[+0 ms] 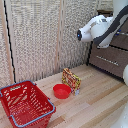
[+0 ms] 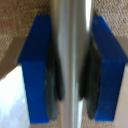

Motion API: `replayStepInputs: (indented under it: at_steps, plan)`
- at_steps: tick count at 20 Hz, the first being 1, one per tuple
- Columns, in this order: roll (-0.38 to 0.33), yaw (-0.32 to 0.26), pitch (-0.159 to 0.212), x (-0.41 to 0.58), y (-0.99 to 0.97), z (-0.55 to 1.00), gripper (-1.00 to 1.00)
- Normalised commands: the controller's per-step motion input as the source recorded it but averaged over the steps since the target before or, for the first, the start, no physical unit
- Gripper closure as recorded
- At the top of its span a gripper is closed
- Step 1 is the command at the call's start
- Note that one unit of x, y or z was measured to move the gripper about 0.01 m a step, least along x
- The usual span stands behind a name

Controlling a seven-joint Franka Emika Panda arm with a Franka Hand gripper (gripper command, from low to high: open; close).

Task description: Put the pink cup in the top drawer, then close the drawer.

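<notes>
In the wrist view my gripper (image 2: 70, 70) is closed around a silver bar handle (image 2: 70, 30). One blue-tipped finger (image 2: 34, 70) sits on each side of the bar, and the dark pads press against it. In the exterior view the white arm (image 1: 97, 27) reaches over the brown chest of drawers (image 1: 112, 50) at the exterior view's right. The gripper itself is partly hidden there behind the arm. A lower drawer's silver handle (image 1: 106, 60) shows. The pink cup is not in view. I cannot tell which drawer's handle I hold.
A red basket (image 1: 25, 102) stands on the wooden floor at the exterior view's left. A shallow red bowl (image 1: 62, 91) lies near the middle, with a colourful snack packet (image 1: 71, 78) just behind it. Woven screens (image 1: 40, 35) form the back wall.
</notes>
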Motion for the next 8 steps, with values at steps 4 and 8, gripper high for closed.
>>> replayStepInputs:
  at_steps: [4, 8]
  plan:
    - [0.009, -0.099, -0.010, 0.000, 0.09, 0.07, -1.00]
    - [0.023, -0.106, 0.007, 0.019, 0.36, 0.00, -1.00]
